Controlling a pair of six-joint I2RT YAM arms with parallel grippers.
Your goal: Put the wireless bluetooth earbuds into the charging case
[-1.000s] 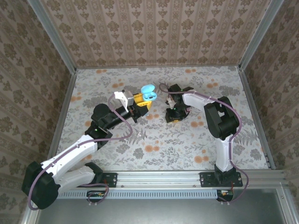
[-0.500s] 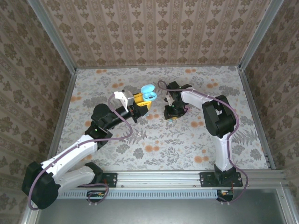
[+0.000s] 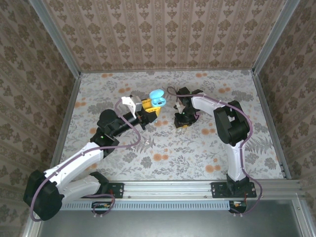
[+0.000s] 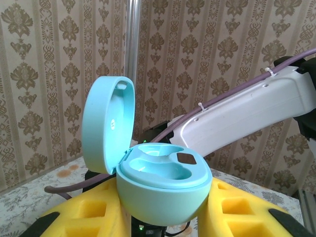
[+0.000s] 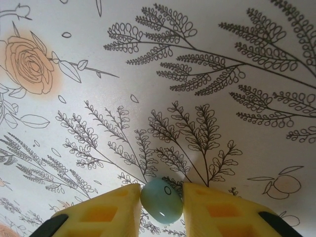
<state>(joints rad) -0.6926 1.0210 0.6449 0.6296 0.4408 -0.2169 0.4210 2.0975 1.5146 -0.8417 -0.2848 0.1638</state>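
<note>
My left gripper (image 3: 150,106) is shut on the light-blue charging case (image 3: 157,97), holding it up above the table's middle. In the left wrist view the case (image 4: 163,185) sits between the yellow fingers (image 4: 84,217) with its lid (image 4: 106,118) swung open to the left; both earbud wells look empty. My right gripper (image 3: 183,120) points down at the table just right of the case. In the right wrist view its yellow fingers (image 5: 106,212) stand on both sides of one small glossy light-blue earbud (image 5: 161,198), which lies on the flowered tabletop.
The right arm's white link (image 4: 247,111) and purple cable cross close behind the held case. Patterned walls and metal frame posts (image 3: 74,74) enclose the flowered table (image 3: 197,148). Both arm bases sit on the rail at the near edge.
The right gripper shifted slightly left and its jaws narrowed around the earbud. The left arm and the case have barely moved.
</note>
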